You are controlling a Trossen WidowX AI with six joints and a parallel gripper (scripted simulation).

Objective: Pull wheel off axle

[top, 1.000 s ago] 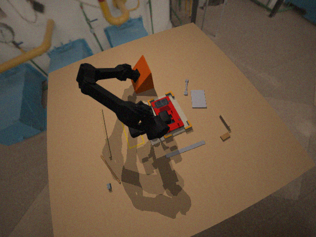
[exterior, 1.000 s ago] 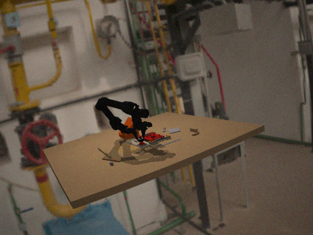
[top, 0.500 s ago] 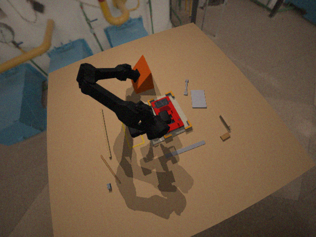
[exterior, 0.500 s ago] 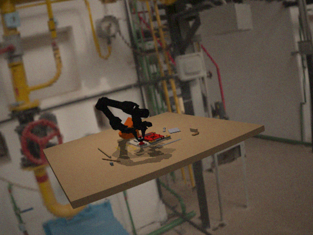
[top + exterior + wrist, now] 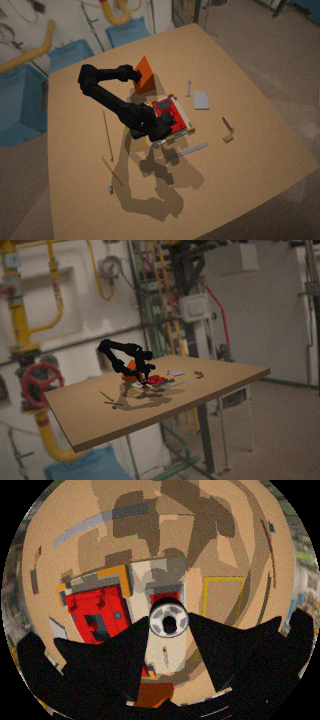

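Note:
The wheel [image 5: 167,620] [image 5: 143,384] is a small round part, pale with a dark hub from above and black at its edge. It sits on the upright axle at the near-left end of a pale base next to the red board [image 5: 171,113] [image 5: 94,614]. My gripper [image 5: 168,618] [image 5: 159,136] [image 5: 143,382] points straight down over it and is shut on the wheel, one black finger on each side. The marked area [image 5: 136,147] [image 5: 223,579] is a yellow outlined rectangle on the table just beside the base. In the top view the arm hides the wheel.
An orange wedge [image 5: 144,74] stands behind the board near the arm's base. A grey plate [image 5: 201,99], a small grey bolt [image 5: 188,87], a grey bar [image 5: 188,150], brown pieces [image 5: 227,129], two thin rods [image 5: 108,134] [image 5: 111,170] and a small cube [image 5: 110,188] lie around.

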